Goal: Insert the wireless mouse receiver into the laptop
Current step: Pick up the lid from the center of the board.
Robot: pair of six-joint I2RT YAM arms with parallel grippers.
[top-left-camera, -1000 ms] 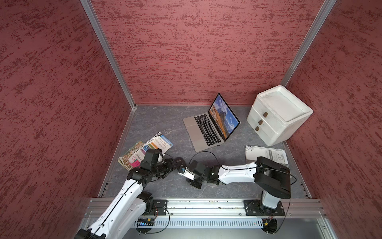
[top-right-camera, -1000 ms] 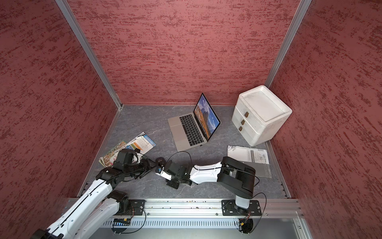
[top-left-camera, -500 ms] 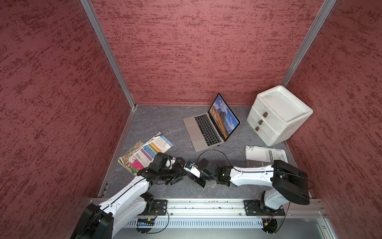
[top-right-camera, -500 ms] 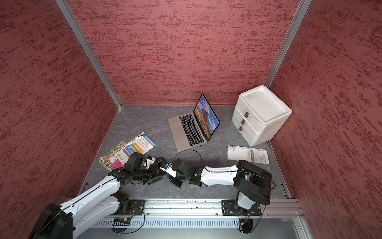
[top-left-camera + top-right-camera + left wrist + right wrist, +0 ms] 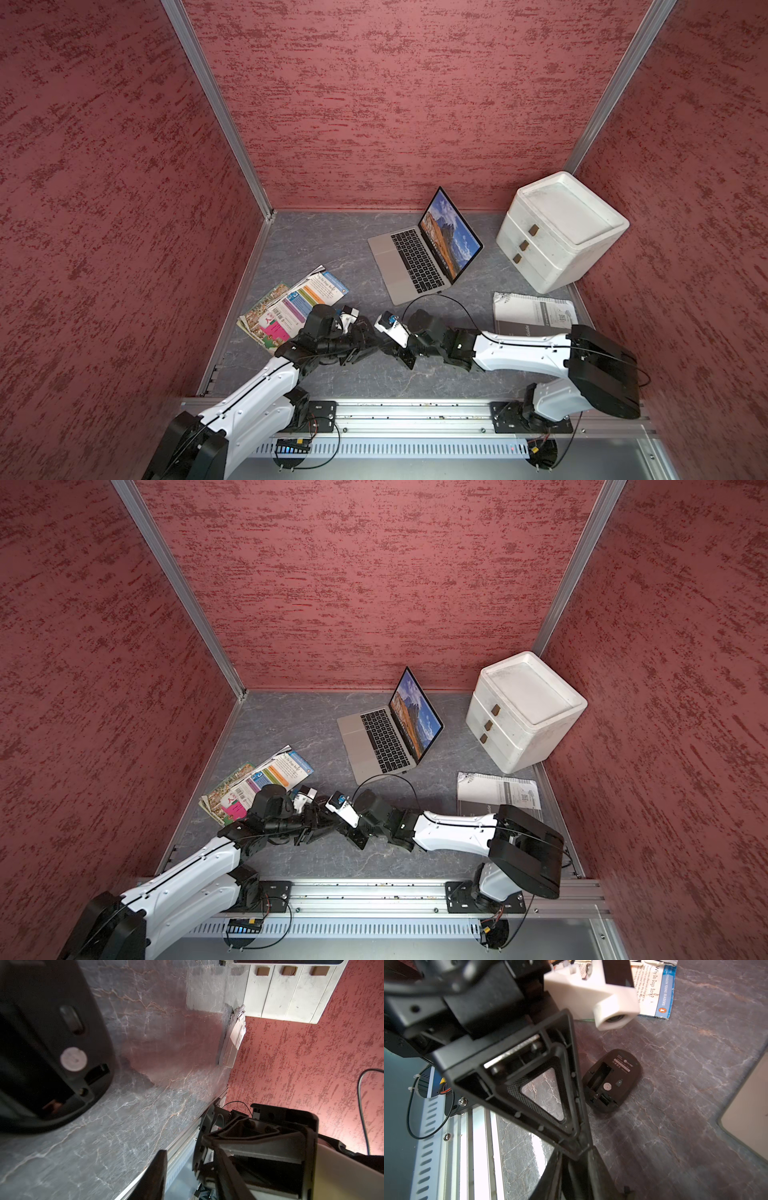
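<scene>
left pincer [image 5: 372, 343] and right pincer [image 5: 401, 353] meet tip-to-tip near the counter's [image 5: 332, 249] front edge; can't tell either's grip. I'd confirm the receiver's pinched square before the laptop [image 5: 415, 257].

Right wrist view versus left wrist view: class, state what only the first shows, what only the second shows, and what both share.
Only the right wrist view: the book titled Why Do Dogs Bark? and the left arm's white camera mount. Only the left wrist view: the white drawer unit with brown handles and a booklet near it. Both: the upturned black mouse, its compartment open, lying on the grey marbled table, plus the metal rail.
</scene>
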